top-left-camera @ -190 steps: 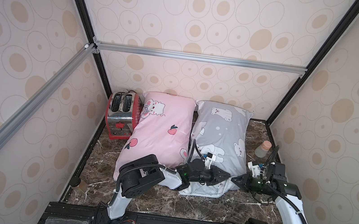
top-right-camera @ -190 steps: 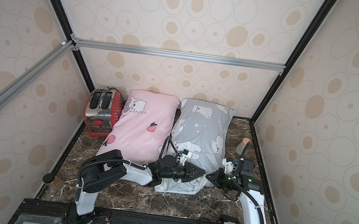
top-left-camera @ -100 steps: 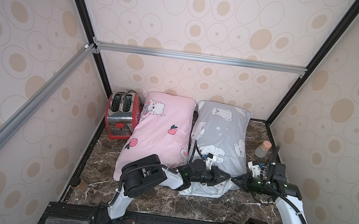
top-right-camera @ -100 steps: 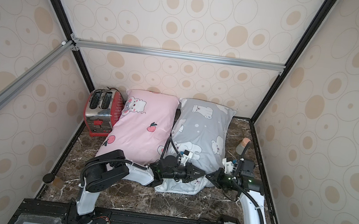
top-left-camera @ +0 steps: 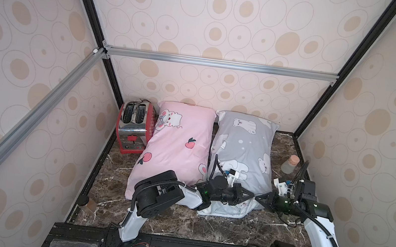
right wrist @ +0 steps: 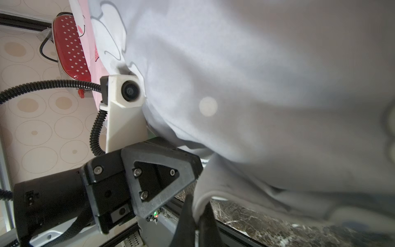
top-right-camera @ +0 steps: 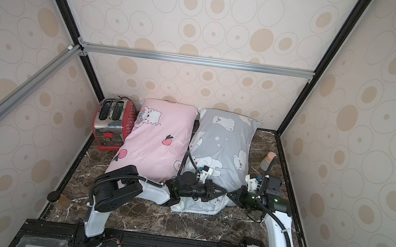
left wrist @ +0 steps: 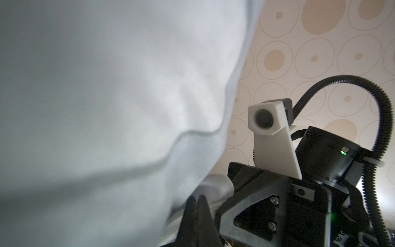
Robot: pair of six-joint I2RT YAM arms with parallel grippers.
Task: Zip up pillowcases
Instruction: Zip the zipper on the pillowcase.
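My right jaws clamp the near hem of the grey pillowcase (top-left-camera: 243, 145); my left jaws, pressed together, sit at the same hem, facing them.

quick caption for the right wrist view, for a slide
Right wrist view: right gripper pinching an edge of the grey pillowcase, left gripper shut close by, red toaster in the background.

a dark brown marbled tabletop (top-left-camera: 178, 221) carries a pink pillowcase (top-left-camera: 175, 147) and a grey pillowcase (top-left-camera: 246, 146) side by side, touching. a red toaster (top-left-camera: 134, 126) stands against the pink one's far left side. a cork-topped jar (top-left-camera: 289, 164) sits near the right edge, and a black-capped bottle (top-left-camera: 88, 201) sits at the front left edge.
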